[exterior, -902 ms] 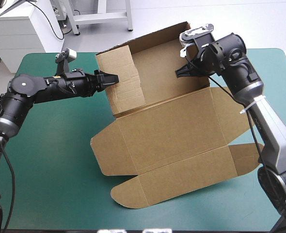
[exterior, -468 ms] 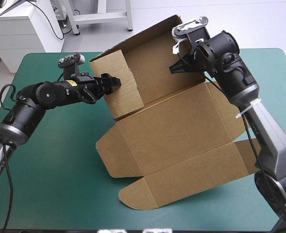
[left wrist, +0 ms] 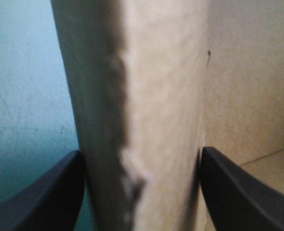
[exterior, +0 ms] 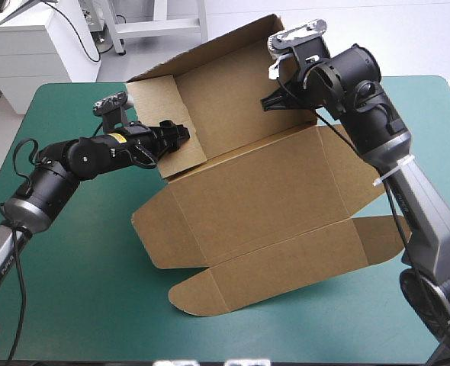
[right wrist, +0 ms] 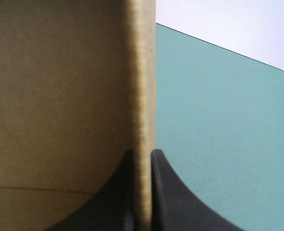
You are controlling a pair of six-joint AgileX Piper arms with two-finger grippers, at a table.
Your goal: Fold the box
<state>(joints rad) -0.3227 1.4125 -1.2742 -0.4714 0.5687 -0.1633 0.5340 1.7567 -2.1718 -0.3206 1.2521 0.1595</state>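
The brown box (exterior: 263, 206) lies open on the teal-green cover (exterior: 80, 259), its back wall and left side wall raised and its lid and front flaps flat toward the front edge. My left gripper (exterior: 178, 132) straddles the upright left side wall. In the left wrist view its fingers (left wrist: 60, 192) stand apart, and the wall's edge (left wrist: 156, 96) fills the gap at the left gripper (left wrist: 141, 154). My right gripper (exterior: 271, 101) is high at the back wall. In the right wrist view the right gripper (right wrist: 143, 153) is shut on that board (right wrist: 60, 96).
Teal-green cover (right wrist: 219, 120) shows beyond the back wall, left of the box and along the front edge. The box's rounded front flap (exterior: 210, 293) reaches close to the table's front edge. My right arm (exterior: 408, 198) hangs over the box's right end.
The whole box has slid and turned toward the table's left, with both walls standing higher. The right gripper moved slightly left with it, the left arm bending more at the elbow.
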